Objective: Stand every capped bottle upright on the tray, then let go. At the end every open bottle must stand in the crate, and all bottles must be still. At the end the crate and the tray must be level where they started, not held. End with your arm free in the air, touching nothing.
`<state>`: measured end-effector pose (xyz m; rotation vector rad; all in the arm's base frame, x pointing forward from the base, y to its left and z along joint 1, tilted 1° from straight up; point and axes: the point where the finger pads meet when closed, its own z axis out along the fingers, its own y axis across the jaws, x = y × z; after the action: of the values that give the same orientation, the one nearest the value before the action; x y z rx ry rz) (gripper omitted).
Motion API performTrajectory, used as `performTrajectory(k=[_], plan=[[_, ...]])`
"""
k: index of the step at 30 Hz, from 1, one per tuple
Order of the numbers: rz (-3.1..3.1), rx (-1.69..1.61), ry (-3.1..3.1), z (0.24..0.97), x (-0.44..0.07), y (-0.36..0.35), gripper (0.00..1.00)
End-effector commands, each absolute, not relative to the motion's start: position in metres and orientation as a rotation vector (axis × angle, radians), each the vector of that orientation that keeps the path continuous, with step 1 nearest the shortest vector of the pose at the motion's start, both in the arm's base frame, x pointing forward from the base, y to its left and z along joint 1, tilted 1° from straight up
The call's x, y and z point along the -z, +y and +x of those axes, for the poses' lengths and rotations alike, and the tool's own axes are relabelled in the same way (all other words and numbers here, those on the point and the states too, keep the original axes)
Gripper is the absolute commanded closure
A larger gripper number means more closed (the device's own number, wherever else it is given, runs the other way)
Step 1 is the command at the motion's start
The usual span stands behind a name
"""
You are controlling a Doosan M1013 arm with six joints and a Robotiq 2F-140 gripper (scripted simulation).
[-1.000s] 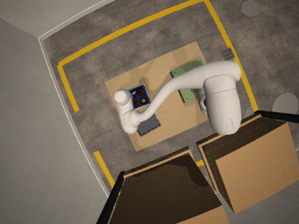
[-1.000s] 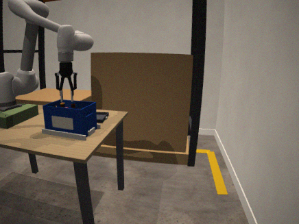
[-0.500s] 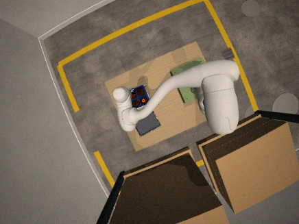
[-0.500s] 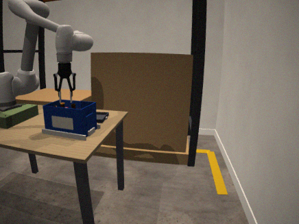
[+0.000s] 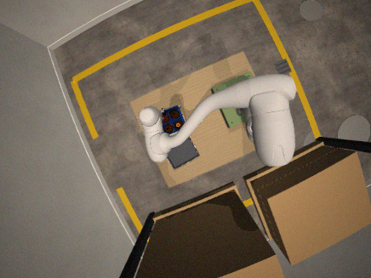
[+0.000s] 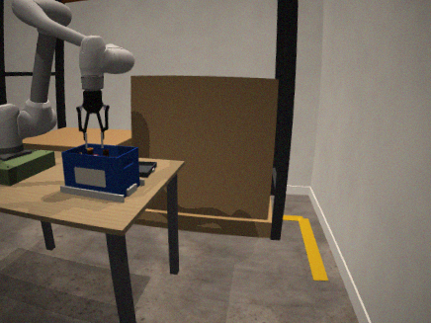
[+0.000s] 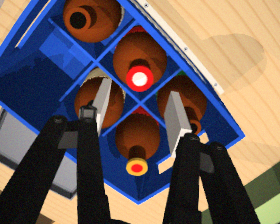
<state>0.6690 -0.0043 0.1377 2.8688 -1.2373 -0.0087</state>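
Blue crate on wooden table.

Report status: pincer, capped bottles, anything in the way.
Pincer open, holding nothing. Red-capped bottle and yellow-capped bottle in crate. Uncapped neighbours crowd the fingers.

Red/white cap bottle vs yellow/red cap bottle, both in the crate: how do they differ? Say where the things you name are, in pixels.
Cap: the red-capped bottle (image 7: 140,52) (image 5: 165,118) has a red rim and white centre; the yellow-capped bottle (image 7: 137,136) (image 5: 178,125) has a yellow rim and red centre.
Slot: the red-capped bottle is in the middle compartment of its row; the yellow-capped bottle is in a corner compartment of the other row.
Shared: both brown, capped, in the blue crate (image 5: 182,116) (image 6: 101,187) (image 7: 227,131), and neither gripped.
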Motion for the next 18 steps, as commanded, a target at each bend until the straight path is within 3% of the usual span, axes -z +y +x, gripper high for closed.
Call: performTrajectory(k=[1, 18], plan=[[2.903, 0.006, -1.161, 0.6727, -0.1408, -0.0079, 0.62], [2.961, 0.005, -1.007, 0.6736, -0.142, -0.0098, 0.62]])
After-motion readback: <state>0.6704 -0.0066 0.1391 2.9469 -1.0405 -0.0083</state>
